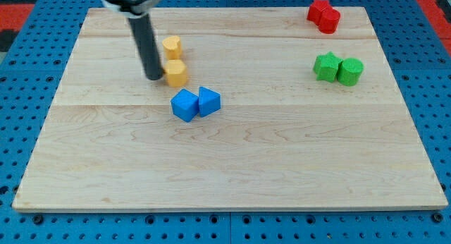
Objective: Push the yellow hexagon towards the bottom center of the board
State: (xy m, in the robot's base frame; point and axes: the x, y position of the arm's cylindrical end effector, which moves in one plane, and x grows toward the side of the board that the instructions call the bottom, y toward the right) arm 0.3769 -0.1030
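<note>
Tip (154, 77) touching yellow hexagon (175, 72) on its view-left side, no fingers fitted, nothing held; hexagon sits above blue blocks (195, 103); contact step, next push needs tip moved above hexagon.

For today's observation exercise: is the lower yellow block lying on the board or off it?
On the board. The lower yellow block rests flat on the wooden board, well inside its edges, with my tip at its left.

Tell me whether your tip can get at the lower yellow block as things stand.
Probably yes: my tip sits right against the lower yellow block on its left side, nothing between them. The blue blocks lie just below it, toward the bottom.
</note>
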